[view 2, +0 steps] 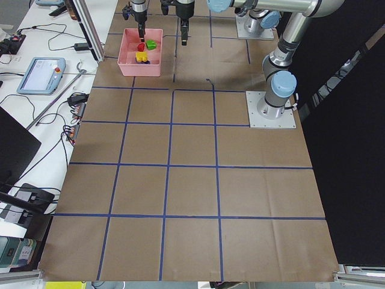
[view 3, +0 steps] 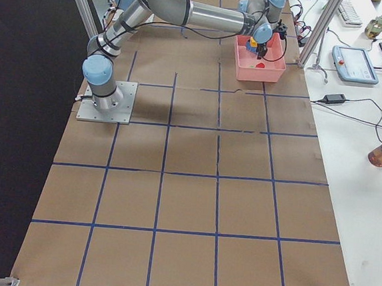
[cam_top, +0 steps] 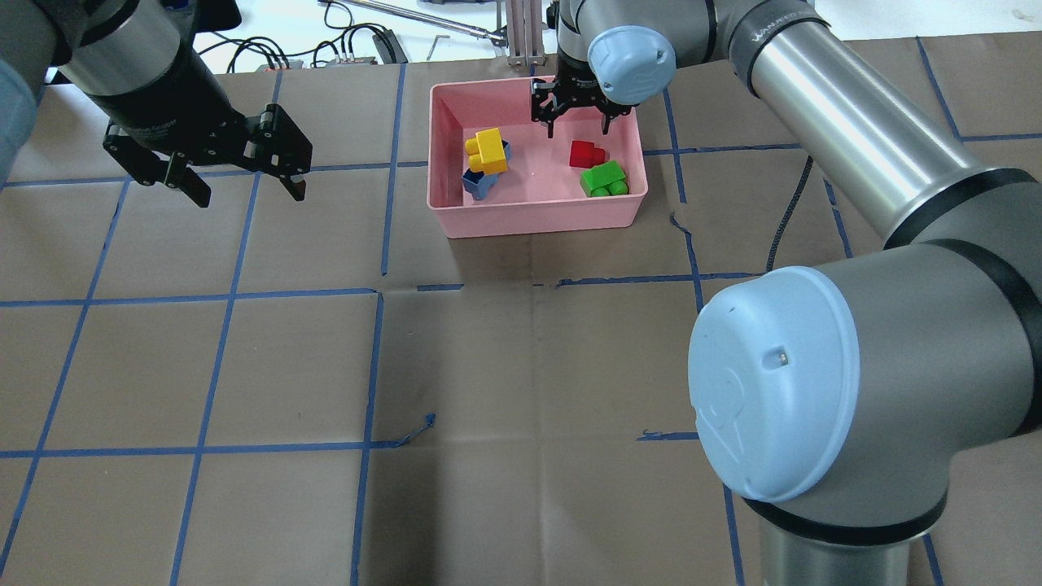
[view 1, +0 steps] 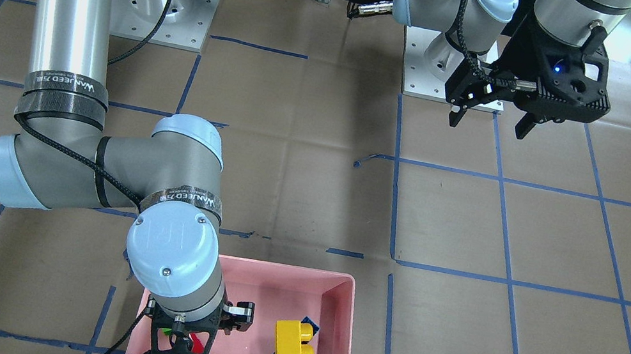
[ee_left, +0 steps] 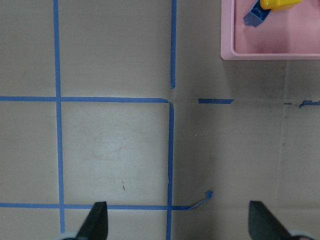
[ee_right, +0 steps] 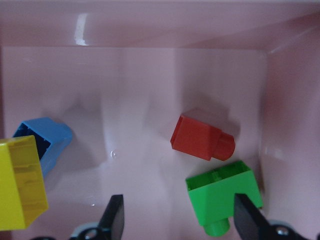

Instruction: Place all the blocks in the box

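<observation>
The pink box [cam_top: 537, 220] stands at the far middle of the table. Inside it lie the yellow block [cam_top: 488, 150] resting on the blue block [cam_top: 479, 184] on the left side, and the red block [cam_top: 586, 153] and green block [cam_top: 604, 179] on the right side. My right gripper [cam_top: 576, 126] hovers open and empty over the box's far right part. Its wrist view shows the red block [ee_right: 200, 137], green block [ee_right: 222, 192], blue block [ee_right: 45, 142] and yellow block [ee_right: 22, 182] below it. My left gripper [cam_top: 244, 187] is open and empty, well left of the box.
Brown paper with a blue tape grid [cam_top: 374, 289] covers the table. The right arm's elbow [cam_top: 773, 382] looms large at the overhead view's near right. Cables and tools [cam_top: 358, 49] lie beyond the far edge. The left wrist view shows the box's corner [ee_left: 260, 52].
</observation>
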Action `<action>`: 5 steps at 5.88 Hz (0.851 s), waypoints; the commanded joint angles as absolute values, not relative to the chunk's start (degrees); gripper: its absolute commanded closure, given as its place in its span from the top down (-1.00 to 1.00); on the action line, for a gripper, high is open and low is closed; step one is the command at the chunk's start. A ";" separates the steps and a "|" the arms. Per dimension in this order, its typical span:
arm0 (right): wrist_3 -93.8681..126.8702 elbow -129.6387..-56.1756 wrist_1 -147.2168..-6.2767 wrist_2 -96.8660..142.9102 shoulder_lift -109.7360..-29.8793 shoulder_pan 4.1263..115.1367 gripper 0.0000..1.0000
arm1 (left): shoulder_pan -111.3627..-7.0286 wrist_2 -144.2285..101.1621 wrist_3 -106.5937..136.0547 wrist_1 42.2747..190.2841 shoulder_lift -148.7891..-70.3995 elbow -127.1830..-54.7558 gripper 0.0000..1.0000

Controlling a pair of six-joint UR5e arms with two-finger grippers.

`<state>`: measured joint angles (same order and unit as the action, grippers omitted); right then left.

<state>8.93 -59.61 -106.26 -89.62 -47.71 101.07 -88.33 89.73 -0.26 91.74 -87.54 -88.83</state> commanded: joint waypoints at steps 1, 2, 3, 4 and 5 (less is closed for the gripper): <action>8.27 -60.12 -93.53 -92.28 -54.20 97.93 0.99 | -88.33 89.74 -0.26 91.76 -87.54 -88.86 0.99; 4.96 -61.60 -88.38 -92.20 -58.32 96.52 0.99 | -88.33 89.74 -0.26 91.76 -87.63 -88.77 0.99; 0.75 -67.96 -88.07 -92.11 -64.28 94.07 0.99 | -88.33 89.74 -0.26 91.76 -87.54 -88.77 0.99; 0.53 -76.55 -88.33 -91.67 -72.34 92.48 0.99 | -88.33 89.74 -0.26 91.76 -87.54 -88.77 0.99; 1.14 -82.56 -88.33 -90.89 -79.56 92.03 0.99 | -88.33 89.74 -0.26 91.76 -87.54 -88.77 0.99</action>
<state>1.11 -75.82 -88.41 -91.55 -72.01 92.92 -88.33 89.74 -0.26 91.76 -87.55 -88.77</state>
